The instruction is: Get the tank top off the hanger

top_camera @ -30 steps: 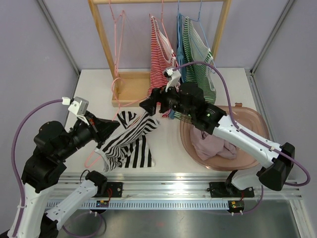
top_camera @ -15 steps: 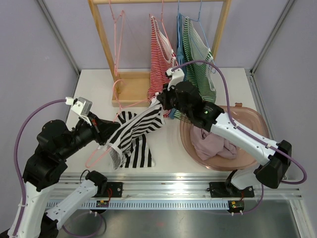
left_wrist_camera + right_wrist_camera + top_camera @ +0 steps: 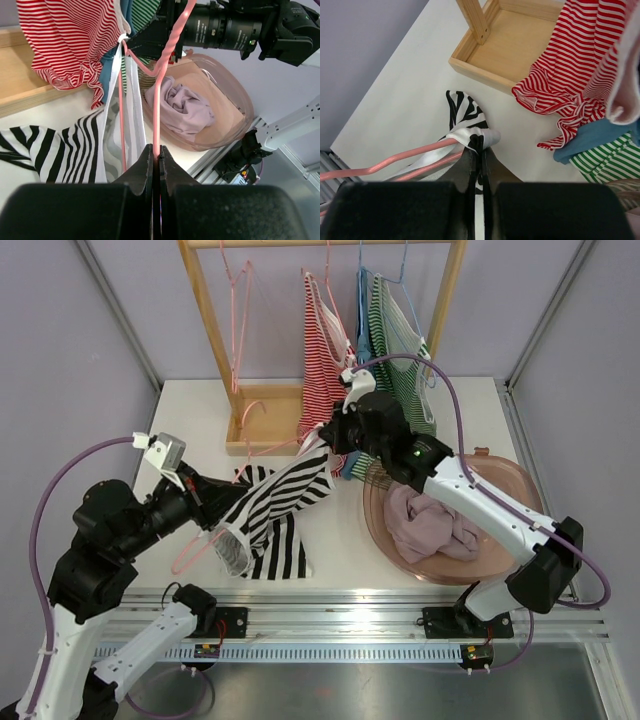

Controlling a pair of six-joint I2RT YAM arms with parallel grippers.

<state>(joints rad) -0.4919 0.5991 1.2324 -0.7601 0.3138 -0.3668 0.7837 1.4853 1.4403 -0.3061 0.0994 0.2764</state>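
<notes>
Plainly, the tank top [image 3: 270, 505] is strung in the air between the two arms, over the middle of the surface [image 3: 190, 410], and its hem seems to rest there. It is not yet off the hanger [image 3: 155, 115]. The left pincer [image 3: 156, 152] is pressed together on the pink wire. The right pincer [image 3: 479, 145] is pinching a bunched white strap [image 3: 470, 135], right beside the hanger's arm.

To do this step well, I judge that the left pincer should hold the hanger firm and angled. The right should draw the strap outward along the hanger's arm and over its end, not straight away from it. A straight pull would only tighten the cloth on the wire. The second strap likely needs the same treatment afterwards, and the thin knit will stretch, so a slow, steady pull is safer.

Just behind the right pincer stands the wooden rack [image 3: 205, 320]. The red top [image 3: 320, 360], blue top [image 3: 364, 320] and green top [image 3: 400, 340] hang from it, their hems close to the wrist. A lift or backward swing there could snag them. A spare hanger [image 3: 238, 330] hangs further left on the rack. To the right sits a pink basin [image 3: 520, 490] holding a mauve cloth [image 3: 430, 525], under that arm's forearm.
</notes>
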